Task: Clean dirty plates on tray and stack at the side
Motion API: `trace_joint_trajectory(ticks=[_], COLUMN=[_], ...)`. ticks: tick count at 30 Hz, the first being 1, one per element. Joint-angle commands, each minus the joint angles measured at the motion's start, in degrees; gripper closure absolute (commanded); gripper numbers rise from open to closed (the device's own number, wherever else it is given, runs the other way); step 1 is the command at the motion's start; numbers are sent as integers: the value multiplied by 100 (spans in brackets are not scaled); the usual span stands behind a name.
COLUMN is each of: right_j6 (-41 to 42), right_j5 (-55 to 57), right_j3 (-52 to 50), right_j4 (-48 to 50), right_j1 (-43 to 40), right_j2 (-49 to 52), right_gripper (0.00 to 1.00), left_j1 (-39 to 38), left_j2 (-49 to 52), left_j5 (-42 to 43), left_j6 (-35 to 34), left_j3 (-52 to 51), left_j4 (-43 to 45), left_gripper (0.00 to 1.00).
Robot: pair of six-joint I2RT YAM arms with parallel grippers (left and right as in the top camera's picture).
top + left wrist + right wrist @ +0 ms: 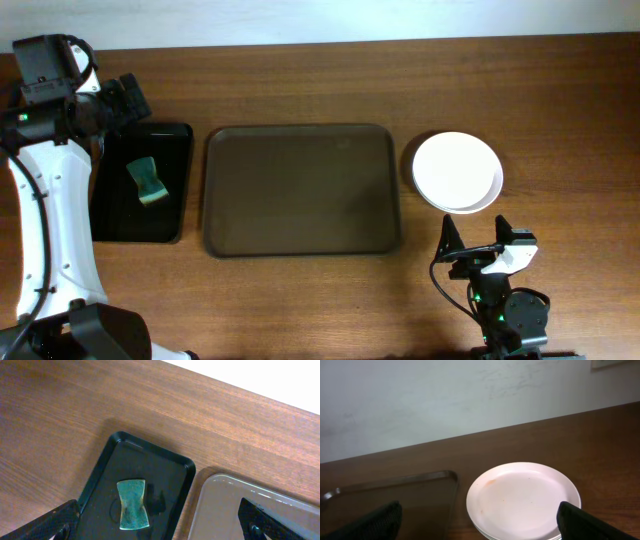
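The dark brown tray [303,190] lies mid-table with nothing on it; its edge shows in the left wrist view [260,510] and the right wrist view [395,500]. The plates [458,172] sit stacked on the table just right of the tray, a white one on top with faint orange-brown specks [522,500]; how many lie beneath I cannot tell. My left gripper [118,97] is open and empty at the far left, above the black tray's far end [160,532]. My right gripper [480,240] is open and empty near the front edge, just before the stack [480,522].
A narrow glossy black tray [143,183] stands left of the brown tray and holds a green sponge [149,181], also seen in the left wrist view [133,504]. The pale wall runs behind the table's far edge.
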Motion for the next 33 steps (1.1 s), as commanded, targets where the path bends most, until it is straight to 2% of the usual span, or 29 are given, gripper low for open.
trace_joint_trajectory(ticks=[1,7,9,11,12,13,15,17,18,21,24,25,27,31,33], right_j6=[-61,-59,-61,-61,-59,-61,-61,-59,-59,-59,-59,-59,-61,-61,-59], right_j5=[-52,-52,-52,-52,-52,-52,-52,-52,-52,-52,-52,-52,-52,-52,-52], right_j3=[-42,-42,-42,-42,-42,-42,-42,-42,-42,-42,-42,-42,-42,-42,-42], right_j4=[-31,-31,-31,-31,-31,-31,-31,-31,-31,-31,-31,-31,-31,-31,-31], right_j1=[4,4,4,4,4,4,4,4,4,4,4,4,4,4,4], right_j2=[-48,-48,-48,-48,-48,-48,-48,-48,-48,-48,-48,-48,-48,-48,-48], right_gripper=[2,2,1,2,2,2,2,2,2,2,2,2,2,2,1], left_j1=[4,15,-13,-289,-446,-535,-535,-535,-535,-535,-636,-769,-1010,-1056,-1056], left_j2=[28,4,-398,-1106,-1456,-2177,-3309,-4341,-5156,-6631,-7831,-8238,-8738,-9471,-9584], left_j5=[42,39,-660,-1711,-1958,-1703,-651,-162,129,195,125,116,-160,-153,-157], left_j6=[31,31,39,46,55,319,1056,1088,1088,1091,1152,1499,1591,1606,1926], left_j3=[-7,-39,-48,-103,-249,-866,-2328,-3864,-4970,-6804,-8109,-8561,-9132,-9715,-9755], left_j4=[-11,-11,-341,-610,-505,46,1296,2559,3322,4374,4717,4927,5180,5224,5088], left_gripper=[1,1,1,1,1,1,1,1,1,1,1,1,1,1,1])
